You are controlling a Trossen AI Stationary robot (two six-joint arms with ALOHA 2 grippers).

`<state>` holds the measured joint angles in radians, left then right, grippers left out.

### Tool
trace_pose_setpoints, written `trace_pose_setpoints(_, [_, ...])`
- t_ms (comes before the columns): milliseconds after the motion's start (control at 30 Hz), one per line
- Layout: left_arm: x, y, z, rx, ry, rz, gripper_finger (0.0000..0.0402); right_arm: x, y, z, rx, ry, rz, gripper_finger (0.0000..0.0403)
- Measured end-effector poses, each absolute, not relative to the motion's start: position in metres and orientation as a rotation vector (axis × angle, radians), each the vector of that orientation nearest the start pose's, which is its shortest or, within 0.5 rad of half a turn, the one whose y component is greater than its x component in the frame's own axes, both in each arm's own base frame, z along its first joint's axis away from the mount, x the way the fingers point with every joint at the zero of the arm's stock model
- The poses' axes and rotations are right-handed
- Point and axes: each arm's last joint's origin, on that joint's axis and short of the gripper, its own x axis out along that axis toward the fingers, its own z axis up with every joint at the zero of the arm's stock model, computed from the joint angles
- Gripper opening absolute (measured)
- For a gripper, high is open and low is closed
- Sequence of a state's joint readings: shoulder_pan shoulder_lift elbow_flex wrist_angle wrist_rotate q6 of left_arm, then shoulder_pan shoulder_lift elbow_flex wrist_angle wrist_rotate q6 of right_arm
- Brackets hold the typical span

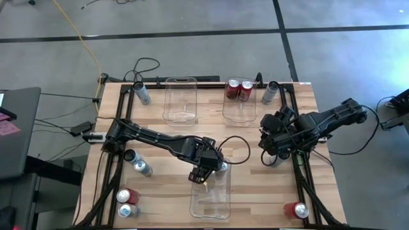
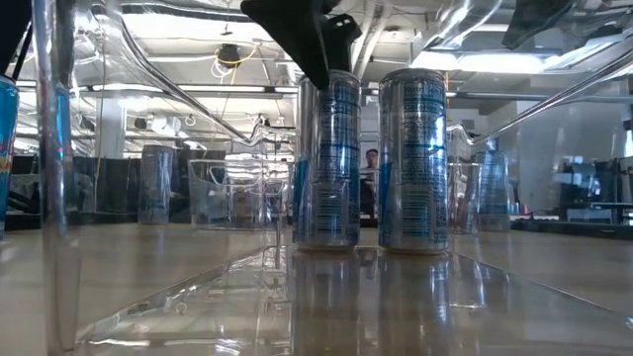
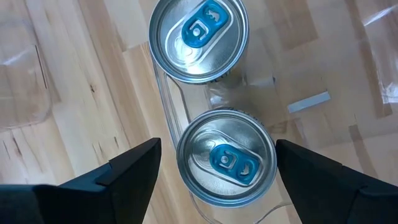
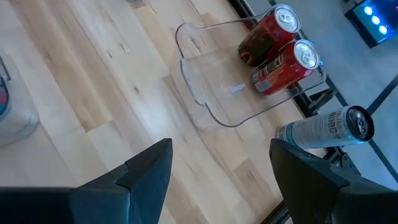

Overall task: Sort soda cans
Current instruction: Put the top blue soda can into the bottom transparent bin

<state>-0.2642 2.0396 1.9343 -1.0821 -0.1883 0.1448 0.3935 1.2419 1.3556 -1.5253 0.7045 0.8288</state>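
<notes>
Wooden counter (image 1: 172,172) carrying three clear bins: near bin (image 1: 211,195) at the front edge, two far bins (image 1: 179,99) (image 1: 239,105) along the back. Left gripper (image 3: 214,171) hanging at the near bin's rear end, jaws spread wide either side of one pale silver-blue can (image 3: 226,158), pads apart from its wall; second silver-blue can (image 3: 198,38) upright just beside it. Right gripper (image 4: 217,162) hovering over the counter's right side, jaws wide open, nothing held. Two red cans (image 1: 238,89) standing in the right far bin. Grey can (image 1: 269,92) just beside that bin; another (image 1: 140,93) at back left. Further cans at front left (image 1: 126,202), left middle (image 1: 137,161) and front right (image 1: 296,209).
</notes>
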Motion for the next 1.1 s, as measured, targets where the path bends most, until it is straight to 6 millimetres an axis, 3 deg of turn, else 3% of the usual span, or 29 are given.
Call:
trace_pose_setpoints(500, [0.392,-0.102,0.312,0.376,1.148,-0.130,0.0350,0.178,0.055,0.352,0.008,0.999,-0.680,0.0286])
trace_pose_setpoints(733, [0.366,-0.092,0.353,0.370,1.049,-0.019,0.0351,0.175,0.065,0.348,0.063,1.158,-0.481,0.0286])
trace_pose_setpoints(933, [0.339,-0.079,0.396,0.397,0.896,0.121,0.0351,0.165,0.080,0.348,0.124,1.160,-0.489,0.0286])
trace_pose_setpoints(1100, [0.319,-0.073,0.414,0.350,0.850,0.152,0.0351,0.157,0.094,0.347,0.194,1.140,-0.491,0.0286])
